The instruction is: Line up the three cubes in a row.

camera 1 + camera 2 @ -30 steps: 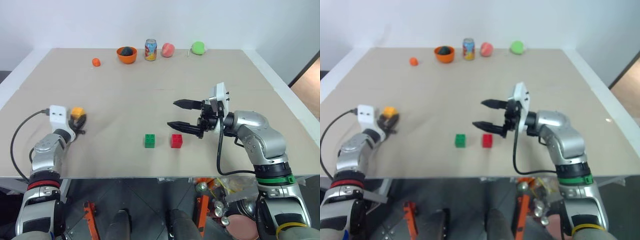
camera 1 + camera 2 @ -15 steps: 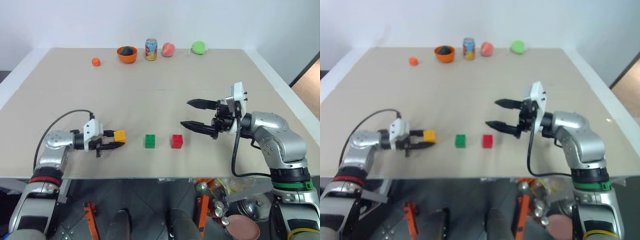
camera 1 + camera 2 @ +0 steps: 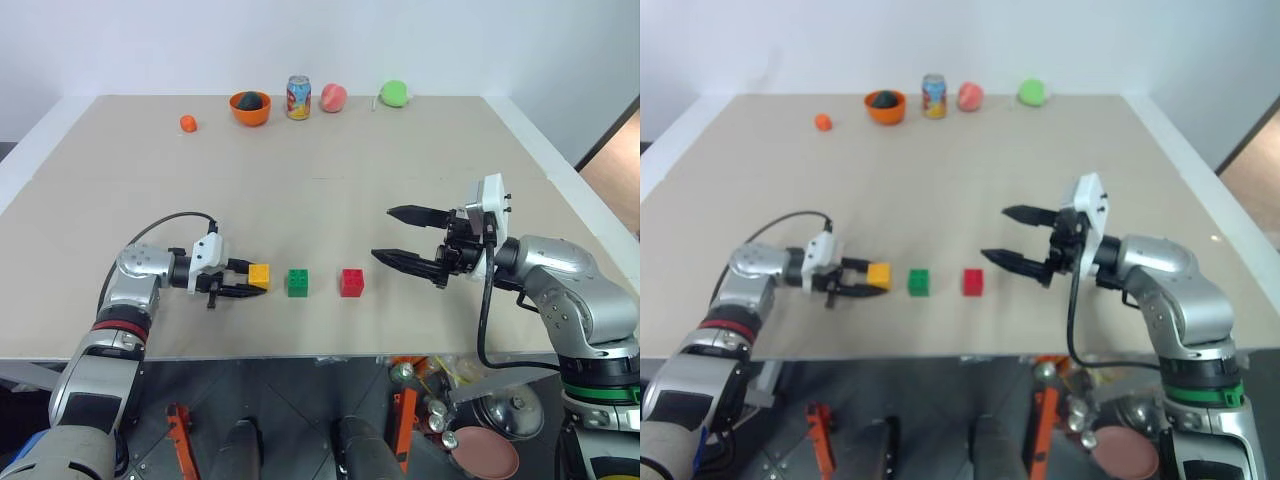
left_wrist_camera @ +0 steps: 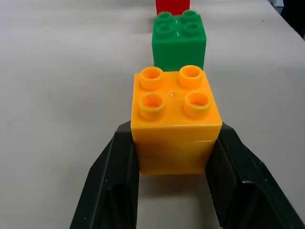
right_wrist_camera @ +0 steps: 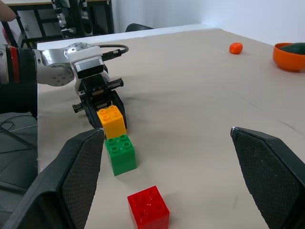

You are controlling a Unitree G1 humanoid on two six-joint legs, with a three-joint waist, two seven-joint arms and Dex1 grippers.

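Now the placing step is in hand: the left gripper (image 3: 243,284) is clenched on the yellow-orange cube (image 3: 259,276), its two black fingers (image 4: 110,181) pressed against the cube's opposite sides, studs upward. Take the green cube (image 3: 298,282) as the landmark. The yellow-orange cube sits just beside it on the robot's left, with a narrow gap between them as far as the head views show (the left wrist view looks straight down the line and foreshortens it, so touching or apart is hard to call there). The red cube (image 3: 352,282) stands on the green cube's other side, at a wider gap, roughly on the same line along the table (image 3: 320,180). The right gripper (image 3: 404,238) hangs beyond the red cube, away from the green one, jaws spread wide and holding nothing.

By my reading the row is nearly made. The next move calls for settling the yellow-orange cube flat on the table, square to the green cube, then releasing it and drawing the fingers straight back without dragging it askew
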